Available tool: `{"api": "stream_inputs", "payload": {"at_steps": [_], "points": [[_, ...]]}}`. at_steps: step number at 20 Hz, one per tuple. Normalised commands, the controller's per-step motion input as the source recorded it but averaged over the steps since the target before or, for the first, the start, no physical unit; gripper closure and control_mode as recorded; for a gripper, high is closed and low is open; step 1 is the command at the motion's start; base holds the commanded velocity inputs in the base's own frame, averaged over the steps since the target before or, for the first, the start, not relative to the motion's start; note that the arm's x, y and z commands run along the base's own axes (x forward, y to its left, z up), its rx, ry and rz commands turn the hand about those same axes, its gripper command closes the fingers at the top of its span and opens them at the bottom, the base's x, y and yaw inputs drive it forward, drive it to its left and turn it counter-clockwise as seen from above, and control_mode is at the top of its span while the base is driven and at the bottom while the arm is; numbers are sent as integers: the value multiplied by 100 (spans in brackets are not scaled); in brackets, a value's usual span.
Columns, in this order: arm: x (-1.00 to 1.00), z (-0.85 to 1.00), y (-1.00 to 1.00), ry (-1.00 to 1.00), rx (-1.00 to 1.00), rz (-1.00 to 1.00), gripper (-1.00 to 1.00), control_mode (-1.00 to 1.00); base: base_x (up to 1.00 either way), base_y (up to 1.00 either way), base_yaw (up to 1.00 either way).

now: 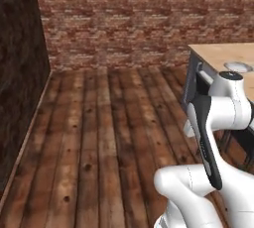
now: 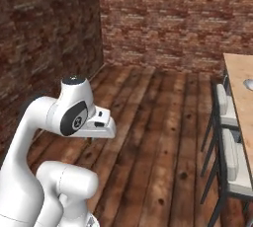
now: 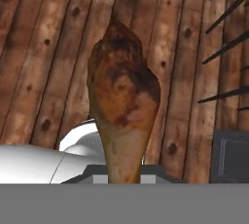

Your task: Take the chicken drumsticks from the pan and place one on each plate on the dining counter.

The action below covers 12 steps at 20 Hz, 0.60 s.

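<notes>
In the hand view my gripper is shut on the thin bone end of a reddish-brown chicken drumstick, whose meaty end points away over the wooden floor. The dining counter of light wood stands at the right, with a light-grey plate on it. From the other side the counter's edge and a sliver of a plate show at the far right. The pan is out of view.
Dark-framed chairs with pale cushions line the counter's near side, and their legs show at the right of the hand view. Brick walls close the room behind, and a dark wall stands at the left. Plank floor lies between.
</notes>
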Motion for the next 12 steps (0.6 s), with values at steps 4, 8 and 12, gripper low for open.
{"api": "stream_inputs", "payload": {"at_steps": [4, 8, 12], "points": [[0, 0, 0, 0, 0, 0, 100, 100, 100, 0, -6], [0, 0, 0, 0, 0, 0, 100, 100, 100, 0, -11], [0, 0, 0, 0, 0, 0, 100, 100, 85, 13, -47]]}}
